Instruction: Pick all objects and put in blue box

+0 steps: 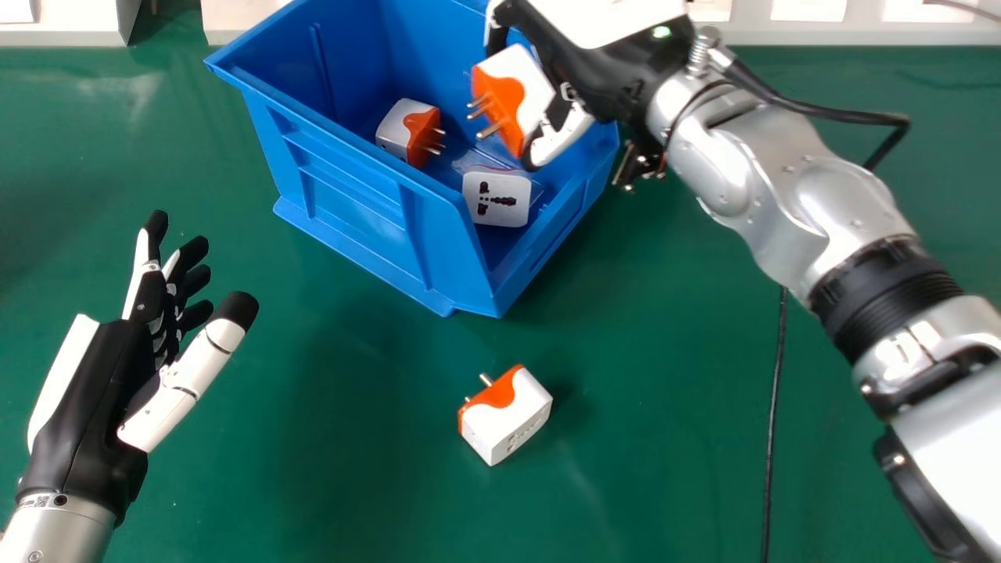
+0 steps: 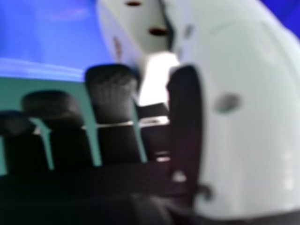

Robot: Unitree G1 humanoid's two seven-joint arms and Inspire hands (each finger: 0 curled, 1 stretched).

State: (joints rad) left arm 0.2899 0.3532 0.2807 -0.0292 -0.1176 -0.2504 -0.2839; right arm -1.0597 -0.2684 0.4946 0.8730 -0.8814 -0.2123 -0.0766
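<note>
In the head view my right hand is over the right part of the blue box, shut on a white and orange plug adapter whose pins point left. The right hand view has my right hand with the held adapter between its fingers and thumb. Two more adapters lie inside the box, one on its side and one socket face up. Another adapter rests on the green table in front of the box. My left hand is open above the table at the left.
A black cable runs along the green table right of the loose adapter, partly under my right arm. White structures line the table's far edge behind the box.
</note>
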